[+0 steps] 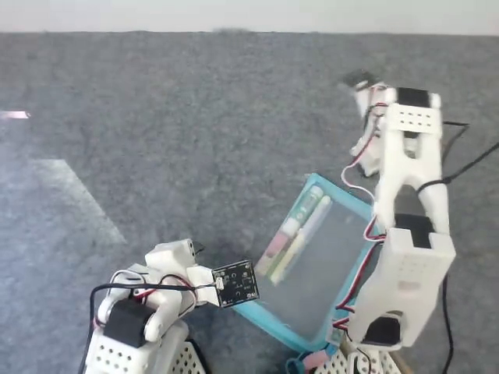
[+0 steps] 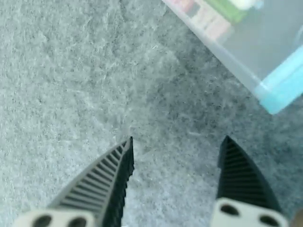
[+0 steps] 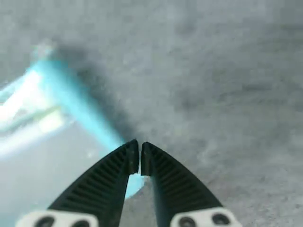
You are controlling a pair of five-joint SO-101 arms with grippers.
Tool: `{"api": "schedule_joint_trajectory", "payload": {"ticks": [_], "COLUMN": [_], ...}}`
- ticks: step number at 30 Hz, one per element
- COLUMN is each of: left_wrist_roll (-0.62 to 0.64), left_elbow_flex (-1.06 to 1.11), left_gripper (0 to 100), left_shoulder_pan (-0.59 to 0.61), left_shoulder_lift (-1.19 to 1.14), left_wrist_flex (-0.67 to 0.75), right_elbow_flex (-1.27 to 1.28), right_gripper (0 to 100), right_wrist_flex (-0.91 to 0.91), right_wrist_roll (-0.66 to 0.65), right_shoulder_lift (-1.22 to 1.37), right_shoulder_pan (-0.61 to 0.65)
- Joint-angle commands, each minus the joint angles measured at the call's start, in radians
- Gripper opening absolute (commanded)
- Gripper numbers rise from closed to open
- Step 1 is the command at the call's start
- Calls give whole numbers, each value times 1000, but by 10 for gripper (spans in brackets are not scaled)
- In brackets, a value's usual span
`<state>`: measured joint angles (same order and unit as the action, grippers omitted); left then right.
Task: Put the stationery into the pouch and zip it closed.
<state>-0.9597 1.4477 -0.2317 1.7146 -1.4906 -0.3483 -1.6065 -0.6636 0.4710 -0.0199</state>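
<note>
A grey carpeted table (image 1: pixel 195 117) is seen from above, with the right arm (image 1: pixel 409 234) stretched along one side and the left arm (image 1: pixel 148 312) folded at the near edge. Between them a clear pouch (image 1: pixel 335 257) with a cyan border is laid flat, and the stationery (image 1: pixel 296 230) is held inside it along one long side. The left gripper (image 2: pixel 177 142) is spread wide over bare carpet near a pouch corner. The right gripper (image 3: pixel 140 151) is pressed together at the cyan border; whether anything is pinched cannot be told.

Pouch (image 1: pixel 337 261) clear, turquoise-edged; carpet (image 1: pixel 195 117) mottled grey; left tool (image 2: pixel 178 139) black (ribbed)
</note>
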Motion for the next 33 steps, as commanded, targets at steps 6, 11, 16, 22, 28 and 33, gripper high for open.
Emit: {"api": "schedule_joint_trajectory", "payload": {"ticks": [6, 11, 16, 22, 28, 33], "left_wrist_roll": [23, 23, 23, 23, 23, 23], "left_elbow_flex": [-10, -10, -8, -8, -8, -8], "left_gripper": [276, 276, 276, 276, 276, 276], "left_shoulder_pan": [9, 9, 9, 9, 9, 9], "left_shoulder_lift": [5, 5, 5, 5, 5, 5], "left_wrist_flex": [12, 11, 9, 12, 14, 12], "right_elbow_flex": [-43, -46, -104, -160, -181, -184], "right_gripper": [230, 233, 232, 231, 231, 225], "right_wrist_flex": [-153, -94, -62, -64, -73, -162], "right_wrist_roll": [-143, -146, -146, -146, -167, -181], "right_shoulder_lift": [5, 139, 223, 262, 300, 314], "right_shoulder_pan": [51, 87, 91, 85, 94, 88]}}
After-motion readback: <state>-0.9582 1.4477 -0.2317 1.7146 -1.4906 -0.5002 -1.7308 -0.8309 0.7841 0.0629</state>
